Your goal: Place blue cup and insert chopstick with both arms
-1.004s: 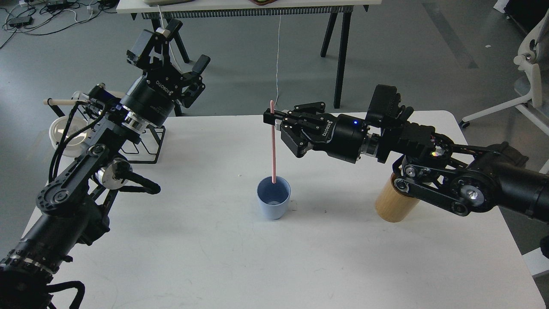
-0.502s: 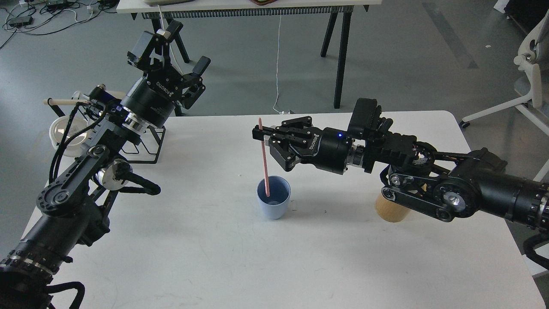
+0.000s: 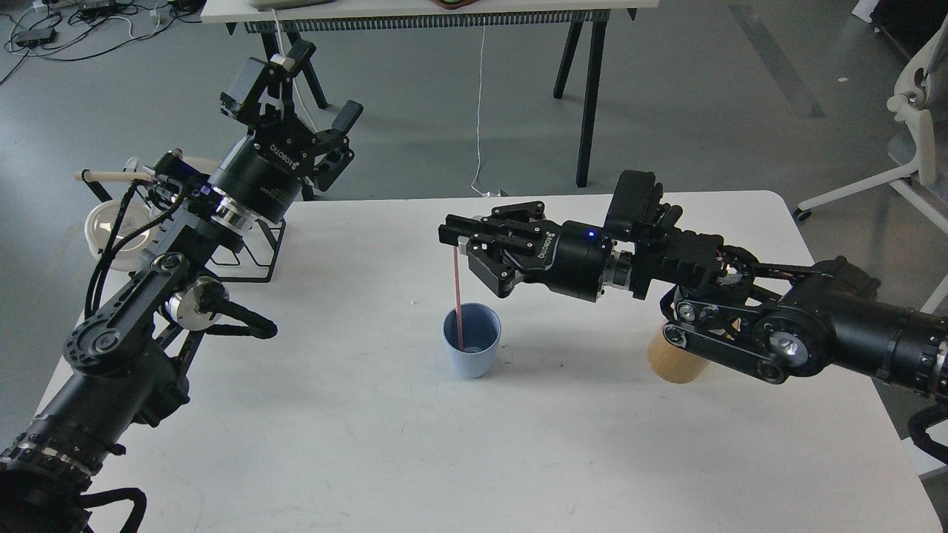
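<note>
Near the middle of the white tabletop [image 3: 355, 414] stands the blue cup [image 3: 472, 349], upright and open at the top. One pink chopstick [image 3: 458, 296] rises out of it, its lower end inside the cup against the left part of the bottom, its shaft leaning slightly left as it goes up. The top of the stick disappears between the fingers of the right hand [image 3: 461, 240], which sits directly above and just left of the cup's rim, well clear of the cup itself. That hand reaches in sideways from the right, its fingers closed on the upper end of the chopstick.

Behind the right arm's elbow, a tan wooden cylinder [image 3: 672, 360] stands on the tabletop, partly hidden by the arm and well apart from the cup.

The left hand [image 3: 307, 89] is raised over the far left corner of the tabletop, far from the cup and the stick, with its fingers spread apart and nothing between them. Beneath that arm sits a black wire rack [image 3: 255, 259] with a pale wooden dowel [image 3: 111, 176] sticking out to the left.
</note>
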